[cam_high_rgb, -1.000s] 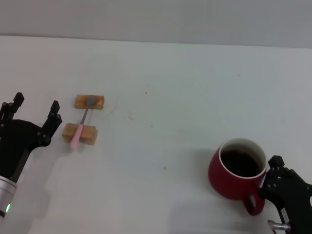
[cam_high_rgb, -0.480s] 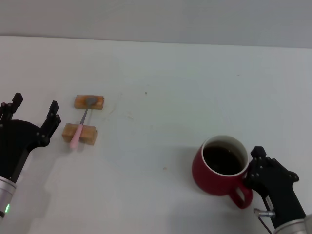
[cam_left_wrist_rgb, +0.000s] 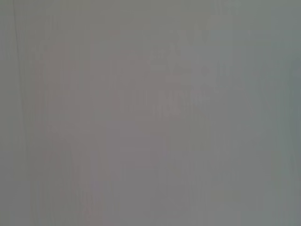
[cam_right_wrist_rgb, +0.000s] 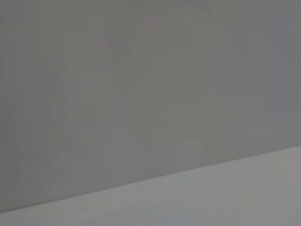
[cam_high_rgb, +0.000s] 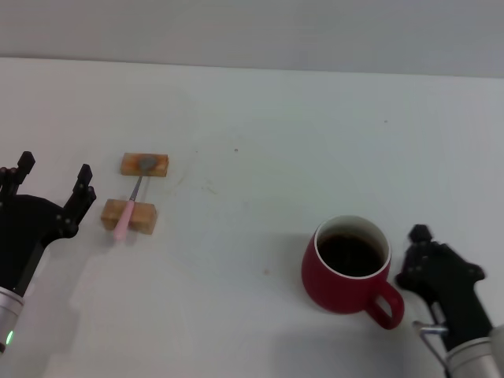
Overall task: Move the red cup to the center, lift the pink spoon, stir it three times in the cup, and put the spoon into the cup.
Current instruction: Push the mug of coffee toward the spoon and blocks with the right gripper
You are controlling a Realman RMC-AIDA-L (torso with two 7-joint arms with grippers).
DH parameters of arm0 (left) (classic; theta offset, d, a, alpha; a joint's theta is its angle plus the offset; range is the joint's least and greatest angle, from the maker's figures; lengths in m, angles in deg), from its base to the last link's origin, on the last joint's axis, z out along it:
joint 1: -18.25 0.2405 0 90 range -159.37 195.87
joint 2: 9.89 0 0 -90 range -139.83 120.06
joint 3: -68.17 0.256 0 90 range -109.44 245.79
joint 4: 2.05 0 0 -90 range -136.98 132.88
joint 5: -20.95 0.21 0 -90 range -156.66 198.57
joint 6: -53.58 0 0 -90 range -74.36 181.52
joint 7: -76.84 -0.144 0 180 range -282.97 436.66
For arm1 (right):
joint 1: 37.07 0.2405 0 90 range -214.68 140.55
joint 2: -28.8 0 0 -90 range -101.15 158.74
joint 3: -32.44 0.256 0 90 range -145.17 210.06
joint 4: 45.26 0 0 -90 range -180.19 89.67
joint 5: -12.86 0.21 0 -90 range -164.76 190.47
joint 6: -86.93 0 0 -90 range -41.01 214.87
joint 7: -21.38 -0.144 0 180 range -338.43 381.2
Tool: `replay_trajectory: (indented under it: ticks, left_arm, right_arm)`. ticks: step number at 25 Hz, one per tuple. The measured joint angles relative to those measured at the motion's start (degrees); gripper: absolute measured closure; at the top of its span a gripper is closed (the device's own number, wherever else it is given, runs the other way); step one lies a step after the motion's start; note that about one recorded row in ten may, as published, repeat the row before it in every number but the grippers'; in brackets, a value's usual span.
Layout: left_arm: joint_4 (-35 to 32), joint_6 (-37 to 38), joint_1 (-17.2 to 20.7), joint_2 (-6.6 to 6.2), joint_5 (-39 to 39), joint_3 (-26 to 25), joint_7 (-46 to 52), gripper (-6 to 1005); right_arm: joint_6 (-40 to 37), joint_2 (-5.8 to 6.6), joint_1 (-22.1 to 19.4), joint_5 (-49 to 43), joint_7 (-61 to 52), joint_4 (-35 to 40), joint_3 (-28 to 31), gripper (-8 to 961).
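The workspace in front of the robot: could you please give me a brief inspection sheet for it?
Surface: white table, a few small specks.
Job's things: red cup right of centre, upright, dark liquid inside, handle toward the right gripper; pink spoon lying across two wooden blocks, left side.
Clutter: nothing seen besides the blocks.
Grippers: left gripper open, beside the blocks, apart from the spoon; right gripper just beside the cup's handle, not gripping it.
Cables: nothing seen.
Surroundings: plain grey wall; both wrist views show nothing distinct.
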Motion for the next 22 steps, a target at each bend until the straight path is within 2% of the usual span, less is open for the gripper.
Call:
replay_trajectory:
  ticks: [8,14,22]
  left_arm:
    - [-0.09,0.00,-0.29,0.00,0.01,0.00,0.00,193]
    - [-0.09,-0.39,-0.40,0.07,0.02,0.00,-0.02,193]
    - [-0.08,-0.74,-0.53,0.09,0.02,0.00,-0.05,193]
  right_arm:
    - [-9.98,0.17,-3.20,-0.03,1.59,0.83,1.12,954]
    - [-18.99,0.22,-3.89,-2.84,9.57,-0.93,0.50,954]
    - [-19.66,0.27,-2.83,-10.56,14.76,-2.91,0.55,953]
